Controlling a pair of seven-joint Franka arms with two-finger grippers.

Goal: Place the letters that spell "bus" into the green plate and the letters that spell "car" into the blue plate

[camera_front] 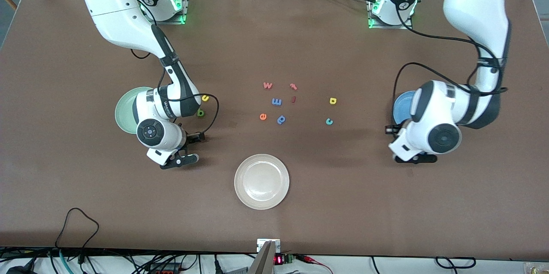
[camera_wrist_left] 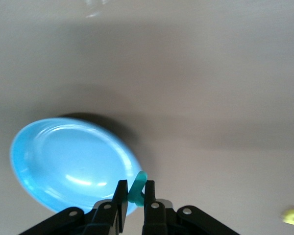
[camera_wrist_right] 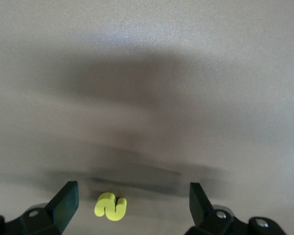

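Left gripper (camera_wrist_left: 134,196) pinches a teal letter (camera_wrist_left: 136,188) over the blue plate's (camera_wrist_left: 63,156) rim — right gripper (camera_wrist_right: 132,198), jaws wide, hangs over a yellow s (camera_wrist_right: 110,206) beside the green plate (camera_front: 126,109).

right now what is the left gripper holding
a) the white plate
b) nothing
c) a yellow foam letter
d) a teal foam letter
d: in the left wrist view the left gripper is shut on a teal letter pinched between its fingers, right at the rim of the blue plate.
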